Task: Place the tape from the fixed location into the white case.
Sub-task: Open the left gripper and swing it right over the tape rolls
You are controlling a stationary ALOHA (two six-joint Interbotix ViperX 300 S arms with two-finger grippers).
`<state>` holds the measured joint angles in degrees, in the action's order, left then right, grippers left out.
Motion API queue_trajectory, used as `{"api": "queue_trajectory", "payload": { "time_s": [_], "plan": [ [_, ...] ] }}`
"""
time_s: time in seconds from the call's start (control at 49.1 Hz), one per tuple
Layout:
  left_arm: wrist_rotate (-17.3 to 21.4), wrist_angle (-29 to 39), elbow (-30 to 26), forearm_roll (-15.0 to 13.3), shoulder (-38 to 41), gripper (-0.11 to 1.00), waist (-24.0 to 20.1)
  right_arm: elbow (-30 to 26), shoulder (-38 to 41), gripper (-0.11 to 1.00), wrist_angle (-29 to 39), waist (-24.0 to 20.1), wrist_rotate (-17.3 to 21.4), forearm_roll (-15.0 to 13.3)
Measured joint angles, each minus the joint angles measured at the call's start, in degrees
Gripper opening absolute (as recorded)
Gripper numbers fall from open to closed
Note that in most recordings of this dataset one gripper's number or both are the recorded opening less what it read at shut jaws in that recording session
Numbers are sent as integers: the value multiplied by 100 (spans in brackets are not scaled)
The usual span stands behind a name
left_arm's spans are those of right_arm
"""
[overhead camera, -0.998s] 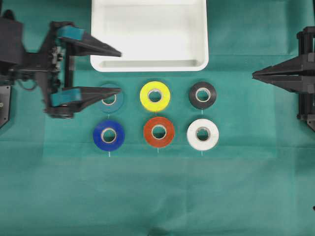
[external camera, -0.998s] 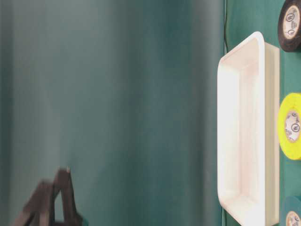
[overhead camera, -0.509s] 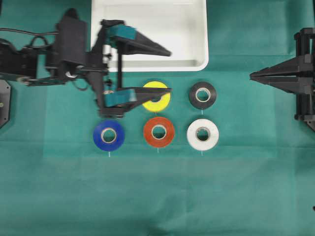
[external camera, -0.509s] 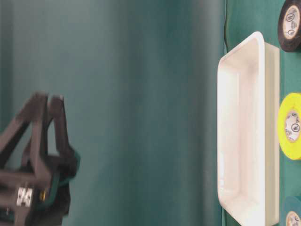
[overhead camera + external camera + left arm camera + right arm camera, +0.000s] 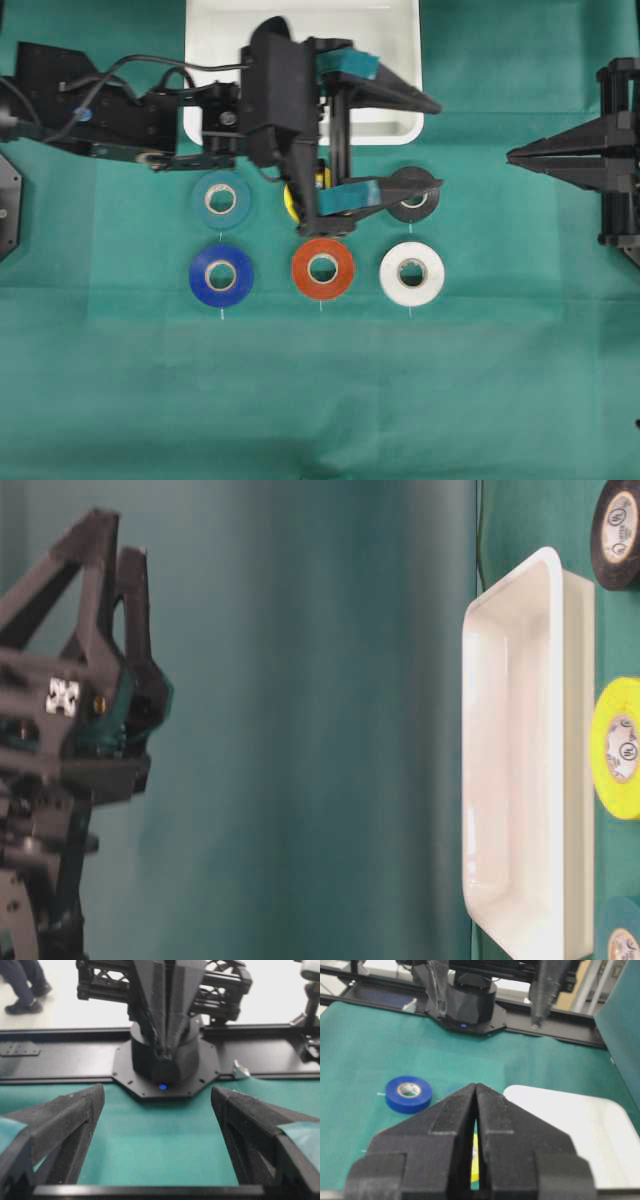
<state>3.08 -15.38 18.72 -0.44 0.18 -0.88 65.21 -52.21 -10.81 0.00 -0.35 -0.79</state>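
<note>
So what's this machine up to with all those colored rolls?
The left hand, open and empty, is stretched out above the rolls of tape, near the black tape, which lies untouched below the white case. The case holds nothing yet. The right hand waits shut at the side.

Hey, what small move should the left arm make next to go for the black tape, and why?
Probably lower the open left end effector around the black tape. One finger already overlaps the roll from above, while the table-level view shows the arm well above the cloth, and the white case is beside it.
</note>
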Motion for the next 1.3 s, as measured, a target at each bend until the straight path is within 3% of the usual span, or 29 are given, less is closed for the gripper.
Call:
{"api": "queue_trajectory", "payload": {
  "time_s": [0.57, 0.815, 1.059, 1.304],
  "plan": [
    [0, 167, -255, 0, 237, 99, -44, 0, 0, 0, 0, -18, 0, 0],
    [0, 580, -352, 9, 229, 99, -79, 9, 35, 0, 35, -18, 0, 0],
    [0, 1556, -729, 9, 272, 99, -105, 9, 35, 0, 35, -18, 0, 0],
    [-26, 3085, -1433, 0, 527, 99, -114, 9, 62, 0, 44, -18, 0, 0]
  ]
}}
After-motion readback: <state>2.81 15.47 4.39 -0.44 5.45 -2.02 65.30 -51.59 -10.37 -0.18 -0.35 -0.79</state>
